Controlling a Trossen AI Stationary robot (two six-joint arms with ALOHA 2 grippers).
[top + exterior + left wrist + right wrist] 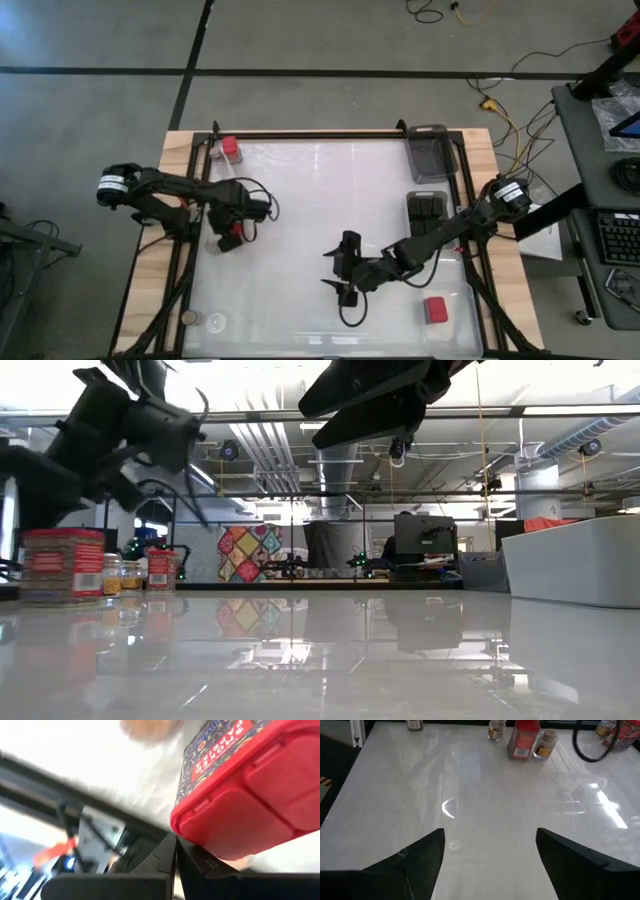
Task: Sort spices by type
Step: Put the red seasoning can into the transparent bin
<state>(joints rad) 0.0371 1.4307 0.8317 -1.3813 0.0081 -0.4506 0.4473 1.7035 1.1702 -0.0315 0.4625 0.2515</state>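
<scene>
Here, left gripper [236,236] jaws pressed together beside a red spice tin [250,785] (label reads Smoked Paprika), right gripper [344,268] jaws spread.

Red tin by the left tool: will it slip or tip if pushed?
The red tin looks rigid, with a hinged plastic lid, so probably stiff and light. Its sides appear glossy, so it may slip. Its boxy shape suggests it slides or topples, not rolls.

You have three red spice blocks [231,148] [229,238] [436,310], two dark blocks [427,211], and four small jars [496,730] [545,743] ahead of the right pincer [343,270].
</scene>
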